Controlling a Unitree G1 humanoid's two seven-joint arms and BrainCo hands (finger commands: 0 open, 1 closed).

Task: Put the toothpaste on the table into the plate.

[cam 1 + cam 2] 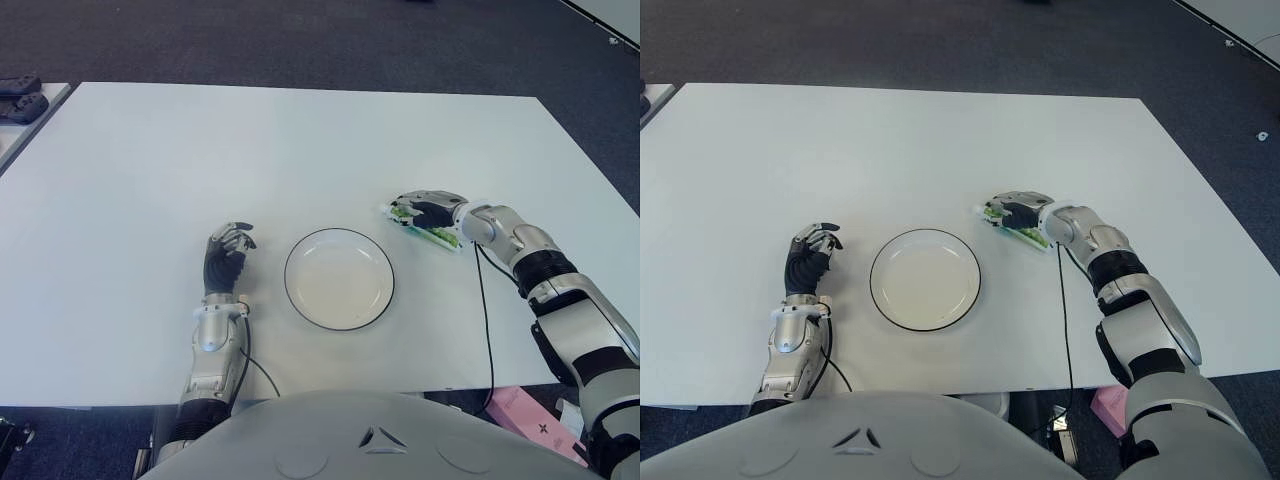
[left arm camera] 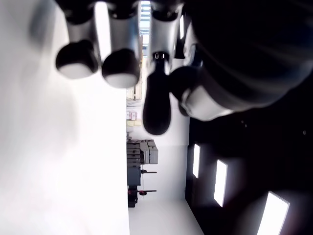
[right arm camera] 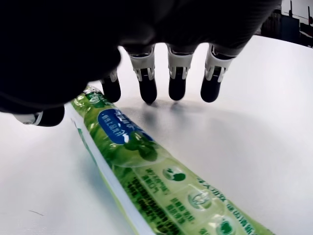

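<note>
right hand (image 1: pixel 425 208) hovers over the toothpaste tube (image 3: pixel 146 166), fingers spread, gripping nothing; tube's long axis runs beneath the palm, right of plate (image 1: pixel 339 279).

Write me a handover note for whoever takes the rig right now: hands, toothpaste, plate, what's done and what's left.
Right robot hand: over the toothpaste, fingers open, tips down beside the tube, not yet closed on it.
Left robot hand: idle left of the plate, fingers curled, empty.
Toothpaste lies flat on the table, right of the plate, which holds nothing.
Done: reach only. Left: grasp, lift, carry, place in plate.
</note>
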